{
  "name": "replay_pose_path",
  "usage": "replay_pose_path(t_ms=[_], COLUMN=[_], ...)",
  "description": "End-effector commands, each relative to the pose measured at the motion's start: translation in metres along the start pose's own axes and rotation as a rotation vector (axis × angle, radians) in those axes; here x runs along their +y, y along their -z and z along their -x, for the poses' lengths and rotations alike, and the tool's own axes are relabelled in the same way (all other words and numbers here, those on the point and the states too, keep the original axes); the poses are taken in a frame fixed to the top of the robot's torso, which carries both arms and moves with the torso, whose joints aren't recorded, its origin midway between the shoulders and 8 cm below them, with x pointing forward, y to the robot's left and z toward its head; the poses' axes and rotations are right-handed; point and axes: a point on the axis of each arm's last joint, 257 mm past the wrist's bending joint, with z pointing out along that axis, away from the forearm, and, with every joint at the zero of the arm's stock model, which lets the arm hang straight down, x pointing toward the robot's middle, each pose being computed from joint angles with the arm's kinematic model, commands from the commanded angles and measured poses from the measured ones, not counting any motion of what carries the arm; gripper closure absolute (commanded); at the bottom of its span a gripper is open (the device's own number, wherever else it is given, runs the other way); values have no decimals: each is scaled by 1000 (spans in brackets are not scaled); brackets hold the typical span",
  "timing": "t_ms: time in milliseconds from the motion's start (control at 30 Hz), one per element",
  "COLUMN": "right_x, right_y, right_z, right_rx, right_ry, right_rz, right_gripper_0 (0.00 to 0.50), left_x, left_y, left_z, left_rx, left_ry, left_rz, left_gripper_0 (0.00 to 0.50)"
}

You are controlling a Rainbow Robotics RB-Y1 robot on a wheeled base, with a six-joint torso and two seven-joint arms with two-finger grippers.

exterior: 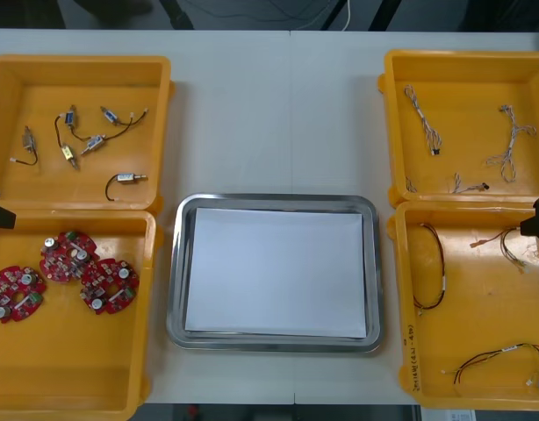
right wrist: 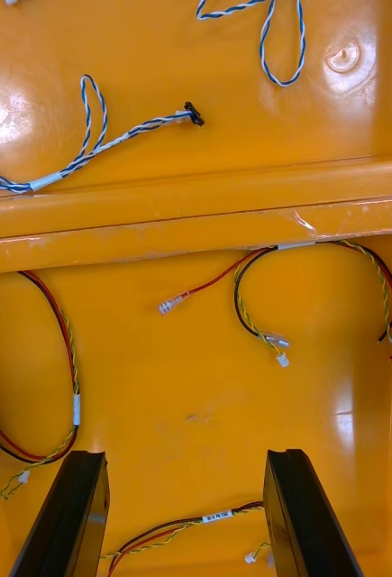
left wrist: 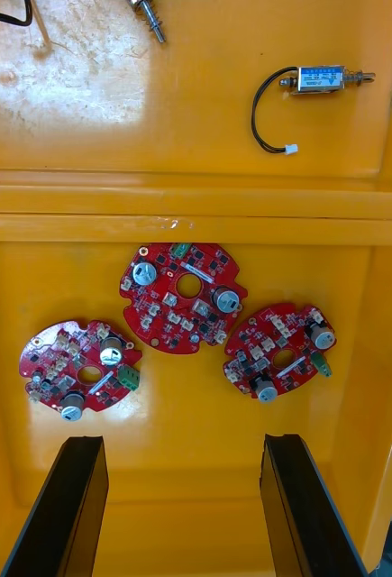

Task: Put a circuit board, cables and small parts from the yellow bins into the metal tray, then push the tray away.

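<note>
We note the left hand (left wrist: 182,442) wide open and empty above three circuit boards (left wrist: 185,297) in a yellow bin (left wrist: 196,505). The right hand (right wrist: 186,455), likewise open and empty, is above red and yellow cables (right wrist: 236,293). The metal tray (exterior: 274,203) lies centrally on the tabletop (exterior: 269,114).

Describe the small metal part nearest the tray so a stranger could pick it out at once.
Find the far yellow bin on the robot's left. One small metal part lies alone by its near wall, black lead curled beside it; the other parts cluster farther back.
</note>
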Motion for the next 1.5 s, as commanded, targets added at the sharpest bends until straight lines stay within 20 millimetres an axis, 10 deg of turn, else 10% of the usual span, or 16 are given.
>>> replay_pose_path(t_ms=[33,1500], right_x=[-14,-14], right_y=[13,13], right_z=[13,13], right_rx=[-35,-35], right_ry=[-21,-21], right_rz=[-30,-30], right_gripper_0=[0,0], left_x=[7,7], left_y=[10,10], left_z=[0,0], left_rx=[-16,-16], left_ry=[-87,-87], left_rz=[24,24], left_gripper_0=[0,0])
